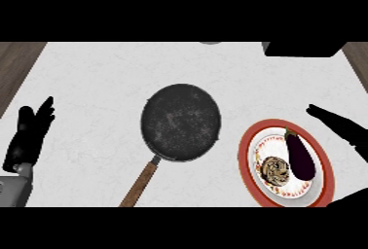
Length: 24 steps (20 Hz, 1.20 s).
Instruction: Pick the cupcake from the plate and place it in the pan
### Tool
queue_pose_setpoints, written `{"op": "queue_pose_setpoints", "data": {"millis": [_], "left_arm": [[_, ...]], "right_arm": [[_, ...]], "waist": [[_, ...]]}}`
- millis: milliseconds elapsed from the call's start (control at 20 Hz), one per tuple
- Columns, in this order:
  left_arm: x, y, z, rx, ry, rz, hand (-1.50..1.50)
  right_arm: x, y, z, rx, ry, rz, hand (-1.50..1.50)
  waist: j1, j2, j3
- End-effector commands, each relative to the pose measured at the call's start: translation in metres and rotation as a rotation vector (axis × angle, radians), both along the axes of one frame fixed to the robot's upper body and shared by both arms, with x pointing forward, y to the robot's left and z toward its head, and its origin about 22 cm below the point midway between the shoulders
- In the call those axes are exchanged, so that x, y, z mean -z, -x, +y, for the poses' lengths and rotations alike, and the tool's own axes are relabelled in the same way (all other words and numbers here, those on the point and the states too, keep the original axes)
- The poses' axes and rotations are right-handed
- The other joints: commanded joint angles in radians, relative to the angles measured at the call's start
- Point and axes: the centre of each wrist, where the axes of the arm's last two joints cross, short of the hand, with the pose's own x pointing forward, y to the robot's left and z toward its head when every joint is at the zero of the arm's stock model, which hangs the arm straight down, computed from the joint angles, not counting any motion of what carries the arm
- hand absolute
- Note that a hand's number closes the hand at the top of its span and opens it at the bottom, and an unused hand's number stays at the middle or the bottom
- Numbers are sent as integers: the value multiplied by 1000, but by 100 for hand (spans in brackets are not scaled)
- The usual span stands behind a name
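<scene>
A brown cupcake (275, 169) sits on a white plate with a red rim (248, 146), at the lower right of the counter. A dark purple eggplant (300, 154) lies beside it on the same plate. The black pan (181, 120) with a wooden handle (140, 182) rests empty in the middle of the counter. My right hand (338, 124) is open at the right edge, fingers stretched out just above and to the right of the plate, touching nothing. Open too, my left hand (28, 133) rests at the left edge with fingers up.
A black object (302, 47) stands at the back right edge of the counter. Wooden floor (14, 63) shows beyond the counter's left side. White counter top lies between the pan and my left hand.
</scene>
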Motion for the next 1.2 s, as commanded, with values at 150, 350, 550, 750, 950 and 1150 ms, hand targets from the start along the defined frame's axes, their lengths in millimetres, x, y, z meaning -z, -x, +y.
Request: {"op": "queue_pose_setpoints", "data": {"millis": [150, 350, 550, 750, 950, 1150], "left_arm": [[17, 8, 6, -13, -2, 5, 0], [19, 11, 8, -28, 4, 4, 0], [-15, 12, 11, -21, 3, -6, 0], [7, 19, 11, -21, -8, 2, 0], [4, 15, 12, -7, 1, -6, 0], [9, 10, -7, -16, 5, -4, 0]], "right_arm": [[19, -4, 37, -34, 214, 150, -150], [35, -12, 45, -20, 221, 182, -150], [55, 0, 67, -9, 249, 170, -150], [67, -13, 56, 9, 307, 172, -150], [86, -24, 66, 10, 319, 181, -150], [86, -9, 59, -4, 333, 206, -150]], "waist": [[-5, 0, 2], [-10, -1, 3], [-10, -3, 3], [-11, -2, 3], [-9, -1, 3], [-13, -2, 3]]}}
